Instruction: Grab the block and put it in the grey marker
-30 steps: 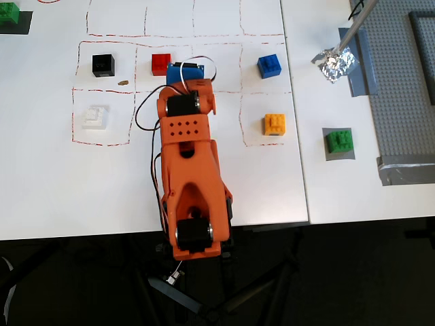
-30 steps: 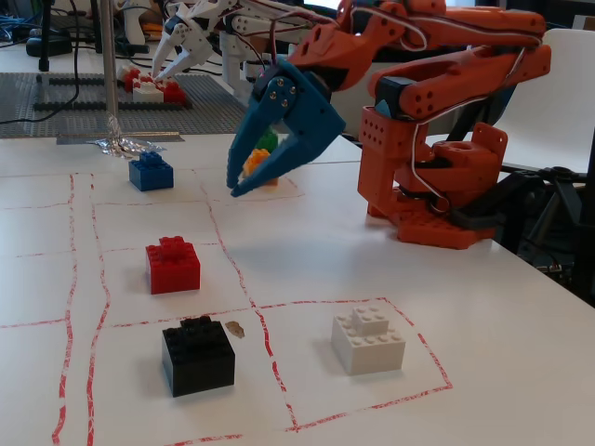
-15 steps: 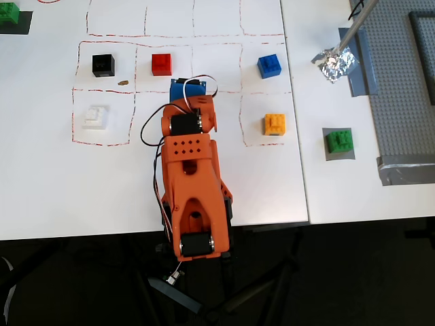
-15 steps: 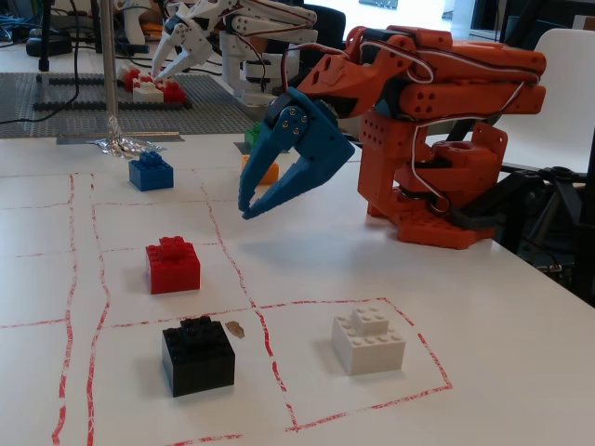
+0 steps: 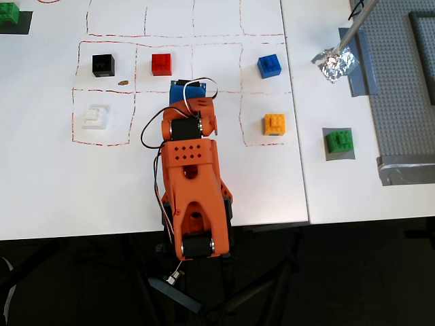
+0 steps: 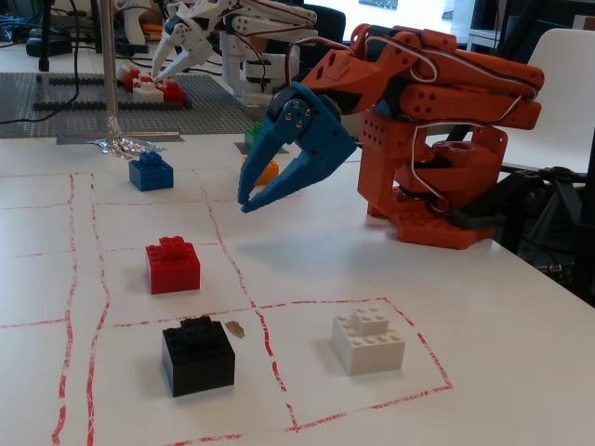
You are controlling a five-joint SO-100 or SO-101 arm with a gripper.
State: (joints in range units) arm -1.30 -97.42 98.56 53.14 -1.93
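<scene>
The green block [image 5: 339,140] rests on the grey marker [image 5: 338,157], a flat square patch on the right-hand part of the table in the overhead view. In the fixed view only a sliver of the block [image 6: 252,135] shows behind the blue fingers. My gripper [image 5: 185,89] [image 6: 244,203] hovers over the middle of the red-lined grid, well to the left of the block in the overhead view. It is shut and holds nothing.
Red [image 5: 162,64], black [image 5: 103,64], white [image 5: 93,116], blue [image 5: 269,66] and orange [image 5: 274,124] blocks sit in the grid cells. Crumpled foil [image 5: 334,63] and a grey baseplate [image 5: 401,88] lie at the right. Another green block [image 5: 8,12] lies top left.
The arm has drawn back toward its base, and the gripper has moved away from the red block's side. Its jaws are still shut. None of the blocks has moved.
</scene>
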